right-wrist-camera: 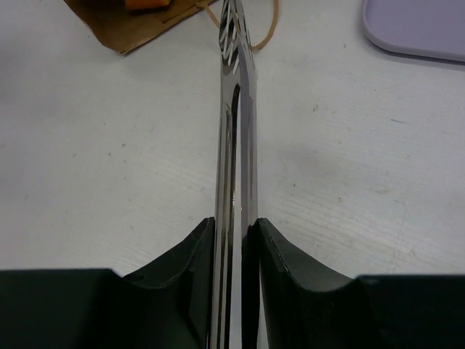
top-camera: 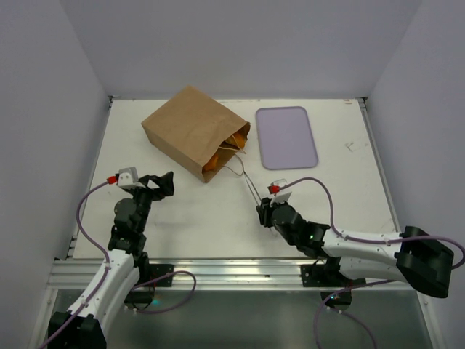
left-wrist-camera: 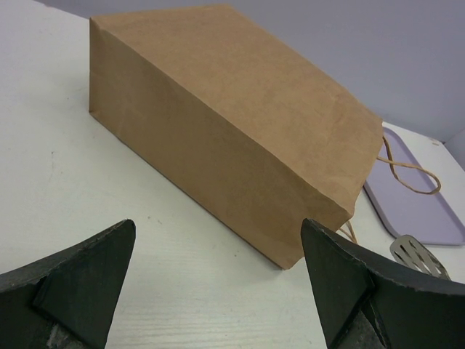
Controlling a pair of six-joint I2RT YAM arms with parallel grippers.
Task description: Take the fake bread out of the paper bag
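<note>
The brown paper bag (top-camera: 192,129) lies on its side at the back of the table, mouth toward the right. Orange fake bread (top-camera: 234,140) shows just inside the mouth, mostly hidden; a bit also shows in the right wrist view (right-wrist-camera: 145,4). My right gripper (top-camera: 264,208) is shut on long metal tongs (right-wrist-camera: 236,138), whose slotted tips point at the bag's mouth, close to its cord handles (right-wrist-camera: 265,29). My left gripper (top-camera: 161,183) is open and empty, in front of the bag's closed side (left-wrist-camera: 232,138) with a gap between them.
A lavender rectangular tray (top-camera: 285,136) lies flat to the right of the bag; its corner shows in the left wrist view (left-wrist-camera: 418,203). White walls close in the table on the left, back and right.
</note>
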